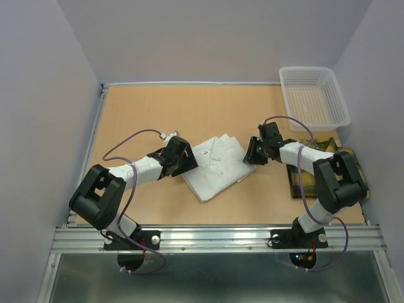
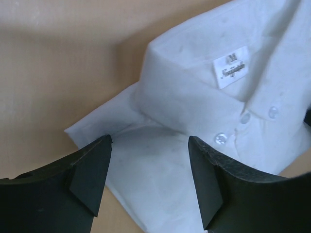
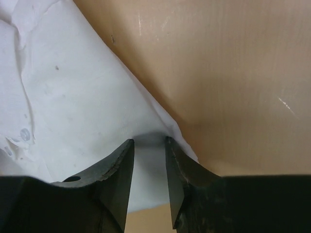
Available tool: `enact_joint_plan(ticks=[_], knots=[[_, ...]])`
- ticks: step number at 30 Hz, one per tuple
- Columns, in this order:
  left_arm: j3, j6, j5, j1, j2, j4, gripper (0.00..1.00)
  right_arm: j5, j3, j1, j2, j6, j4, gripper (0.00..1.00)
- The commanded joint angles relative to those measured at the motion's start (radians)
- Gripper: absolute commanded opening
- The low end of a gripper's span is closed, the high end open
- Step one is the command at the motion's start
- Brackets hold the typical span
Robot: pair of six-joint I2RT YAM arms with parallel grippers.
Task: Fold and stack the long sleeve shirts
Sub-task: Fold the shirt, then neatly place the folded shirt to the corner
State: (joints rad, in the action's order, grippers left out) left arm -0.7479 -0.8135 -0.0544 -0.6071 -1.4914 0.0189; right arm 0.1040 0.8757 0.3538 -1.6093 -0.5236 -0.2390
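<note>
Your white shirt [image 1: 214,169] lies folded at the middle of the table [image 1: 158,113] in the top view, collar toward the upper left, with one arm reaching in from each side. Your left gripper [image 2: 149,145] sits at the shirt's left edge. In the left wrist view its jaws stand wide apart and clamp nothing. Through the gap you see the folded body of the shirt, and beyond it the collar [image 2: 184,82], the neck label [image 2: 232,72] and a row of small buttons [image 2: 245,118] at the right of the frame. Your right gripper [image 3: 148,143] is at the shirt's right edge. Its jaws are parted by only a narrow gap, released rather than clenched, and through that gap the white cloth shows, with bare table along the bottom of the frame. You cannot tell whether the pads touch the fabric. The yellow-and-dark plaid shirt [image 1: 295,183] lies flat at the right side of the table, partly under your right arm and well apart from the white one. The white mesh basket [image 1: 307,68] sits in the upper right corner.
</note>
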Motion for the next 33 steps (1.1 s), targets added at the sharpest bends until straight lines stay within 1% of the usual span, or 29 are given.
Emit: enact_joint_plan(ticks=[1, 5, 9, 10, 11, 13, 14, 15, 19, 20, 22, 23, 26, 27, 28, 29, 30, 32, 33], knots=[[0.050, -0.016, -0.032, 0.000, 0.023, -0.014, 0.75, 0.027, -0.049, -0.018, 0.008, -0.039, 0.069, 0.38], [0.035, 0.010, -0.050, 0.001, 0.026, -0.001, 0.75, -0.012, -0.070, -0.033, 0.075, -0.067, 0.066, 0.38], [-0.011, 0.115, -0.076, 0.001, 0.068, 0.029, 0.80, -0.052, -0.119, -0.038, 0.224, -0.122, 0.064, 0.41], [-0.027, 0.140, -0.076, 0.000, 0.080, 0.030, 0.82, -0.053, -0.135, -0.041, 0.248, -0.134, 0.063, 0.56], [-0.034, 0.170, -0.078, 0.000, 0.094, 0.032, 0.83, -0.055, -0.147, -0.039, 0.270, -0.150, 0.061, 0.59], [-0.047, 0.267, -0.076, -0.009, 0.120, 0.033, 0.86, -0.044, -0.191, -0.039, 0.308, -0.194, 0.058, 0.72], [-0.059, 0.296, -0.079, -0.026, 0.147, 0.039, 0.88, -0.040, -0.205, -0.041, 0.339, -0.225, 0.061, 0.77], [-0.065, 0.351, -0.081, -0.036, 0.158, 0.041, 0.88, -0.029, -0.219, -0.041, 0.353, -0.236, 0.058, 0.77], [-0.071, 0.440, -0.081, -0.100, 0.210, 0.042, 0.88, -0.010, -0.277, -0.041, 0.399, -0.271, 0.056, 0.77], [-0.070, 0.450, -0.085, -0.123, 0.212, 0.042, 0.88, -0.015, -0.285, -0.041, 0.420, -0.279, 0.055, 0.77], [-0.065, 0.451, -0.094, -0.134, 0.212, 0.044, 0.89, -0.050, -0.297, -0.042, 0.451, -0.280, 0.049, 0.77], [-0.059, 0.430, -0.097, -0.137, 0.212, 0.047, 0.88, -0.099, -0.299, -0.042, 0.480, -0.260, 0.031, 0.78], [-0.054, 0.398, -0.119, -0.135, 0.212, 0.053, 0.88, -0.231, -0.253, -0.042, 0.494, -0.186, -0.046, 0.79], [-0.056, 0.386, -0.130, -0.135, 0.207, 0.055, 0.89, -0.275, -0.230, -0.042, 0.488, -0.165, -0.107, 0.80], [-0.062, 0.378, -0.142, -0.135, 0.188, 0.059, 0.89, -0.365, -0.186, -0.042, 0.470, -0.147, -0.140, 0.80], [-0.089, 0.375, -0.142, -0.135, 0.174, 0.075, 0.89, -0.410, -0.161, -0.042, 0.456, -0.122, -0.198, 0.80], [-0.105, 0.360, -0.125, -0.135, 0.160, 0.078, 0.89, -0.494, -0.123, -0.042, 0.444, -0.112, -0.222, 0.80], [-0.149, 0.340, -0.082, -0.137, 0.116, 0.060, 0.89, -0.565, -0.084, -0.045, 0.399, -0.089, -0.290, 0.82], [-0.163, 0.330, -0.038, -0.140, 0.099, 0.046, 0.88, -0.601, -0.067, -0.047, 0.384, -0.090, -0.315, 0.85]])
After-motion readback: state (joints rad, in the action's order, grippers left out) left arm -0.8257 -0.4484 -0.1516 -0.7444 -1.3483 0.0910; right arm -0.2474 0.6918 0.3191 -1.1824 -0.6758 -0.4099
